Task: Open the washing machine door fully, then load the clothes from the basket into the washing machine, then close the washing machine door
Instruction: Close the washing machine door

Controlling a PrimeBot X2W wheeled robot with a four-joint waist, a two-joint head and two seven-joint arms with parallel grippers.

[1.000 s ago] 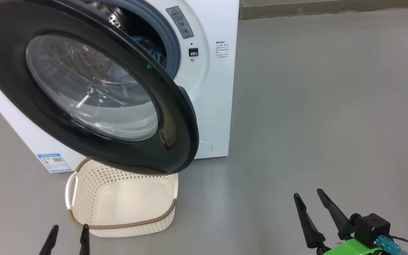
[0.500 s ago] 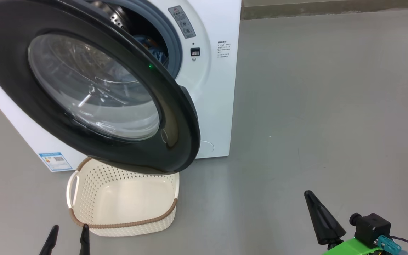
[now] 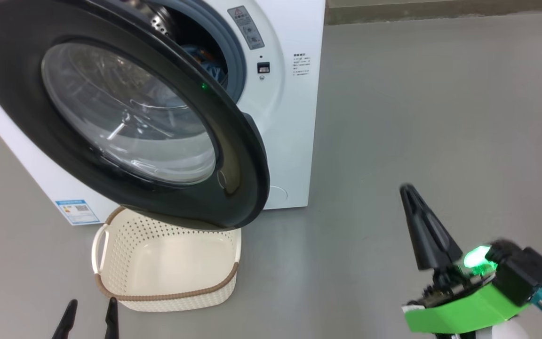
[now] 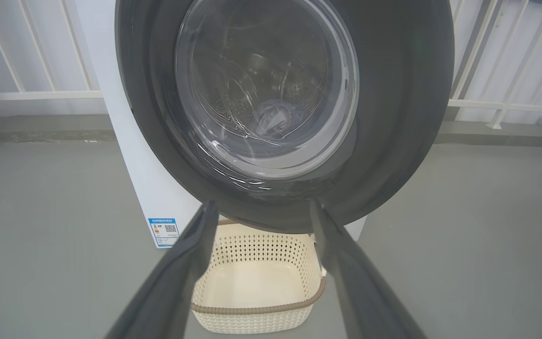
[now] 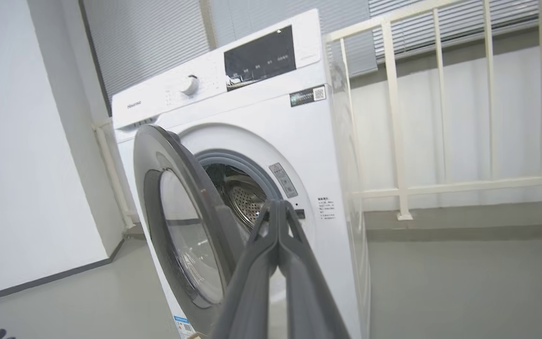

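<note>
A white washer (image 3: 290,122) with a glossy black-rimmed door (image 3: 130,113) stands on a grey floor (image 3: 440,117). Blue clothes (image 3: 212,68) show inside; the perforated cream basket (image 3: 177,301) has a brown woven rim and white handles.

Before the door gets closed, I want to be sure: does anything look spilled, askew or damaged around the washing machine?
Nothing stands out. The basket stands upright and empty below the open washing machine door, and the blue clothes lie inside the washing machine. No fabric lies on the floor.
</note>
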